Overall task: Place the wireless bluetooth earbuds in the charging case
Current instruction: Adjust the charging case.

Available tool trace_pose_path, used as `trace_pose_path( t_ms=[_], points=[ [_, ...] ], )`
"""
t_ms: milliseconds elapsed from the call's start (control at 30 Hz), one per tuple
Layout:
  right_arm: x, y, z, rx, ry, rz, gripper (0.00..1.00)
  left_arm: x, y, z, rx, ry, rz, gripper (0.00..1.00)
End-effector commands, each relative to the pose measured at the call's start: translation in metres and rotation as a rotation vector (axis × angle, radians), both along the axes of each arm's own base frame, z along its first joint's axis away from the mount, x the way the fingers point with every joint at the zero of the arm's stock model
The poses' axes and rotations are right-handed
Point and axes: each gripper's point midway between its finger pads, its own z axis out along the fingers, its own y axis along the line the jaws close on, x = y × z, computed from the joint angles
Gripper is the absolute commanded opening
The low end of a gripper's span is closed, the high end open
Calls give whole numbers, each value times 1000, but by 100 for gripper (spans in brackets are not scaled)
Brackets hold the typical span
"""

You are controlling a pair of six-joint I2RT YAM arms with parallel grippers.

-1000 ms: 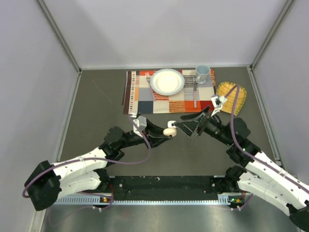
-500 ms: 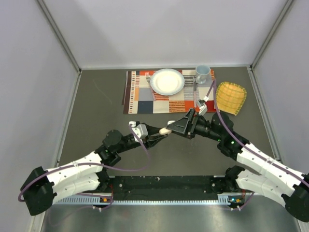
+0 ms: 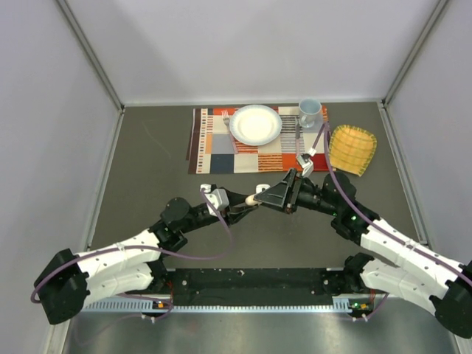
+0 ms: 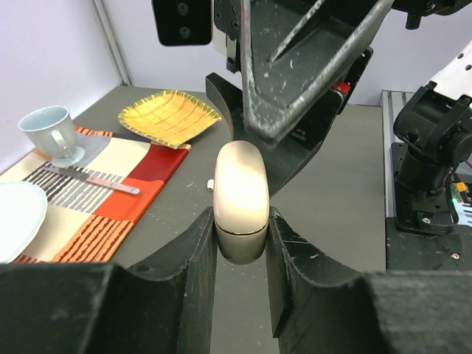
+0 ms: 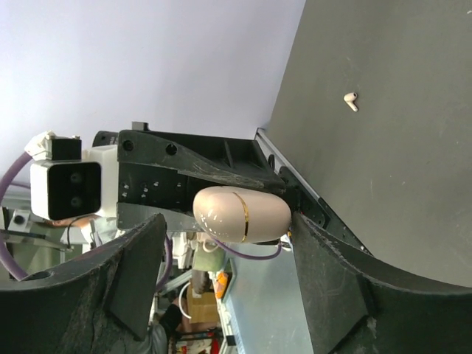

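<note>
A: Where is the charging case (image 4: 240,199)?
B: Centre of the left wrist view, lid shut, its lower half clamped in the left gripper (image 4: 241,243).
A: The right gripper (image 5: 227,221)?
B: Jaws apart, flanking the case; whether one touches is unclear.
A: Handling?
B: Light, hard, glossy, probably slippery. Pinch the lid's broad sides. One earbud (image 5: 351,101) lies on the table (image 5: 383,184), upper right.

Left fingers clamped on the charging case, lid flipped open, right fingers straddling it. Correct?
No, the lid is shut: the charging case shows a closed seam in the left wrist view. Otherwise as stated: left fingers clamped on it, right fingers straddling it.
</note>
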Motion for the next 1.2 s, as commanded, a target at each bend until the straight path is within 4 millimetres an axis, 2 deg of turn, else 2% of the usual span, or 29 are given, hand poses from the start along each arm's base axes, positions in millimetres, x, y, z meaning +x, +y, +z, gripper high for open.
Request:
trace_pose_path(
  t_ms=[0,267,467,700,867,933,1000,1067,1100,1167],
  points=[
    [-3,3,6,34,-20,27,68,-4,-4,23,-65,-40,-27,0],
    [1,-3,3,-40,-113,4,62,-7,-4,27,-80,-51,-41,0],
    [-1,3,1,-12,-73,32,60,-10,-5,27,-97,-28,-61,0],
    [-1,7,6,47,-56,42,44,-12,-5,27,-95,-31,-69,0],
    [-8,11,10,67,-26,92,40,-8,-4,23,-88,-26,-44,0],
    [-8,12,8,67,-15,99,34,-6,-4,21,-76,-22,-36,0],
    [-8,12,6,66,-9,101,32,-5,-5,20,-71,-17,-36,6],
    [-8,12,4,68,-8,99,25,-4,-5,21,-72,-13,-31,10],
    [-9,12,6,74,-8,100,25,-3,-5,20,-73,-7,-26,17],
    [-8,11,4,75,-4,93,21,-2,-4,21,-76,-7,-18,22]
  ],
)
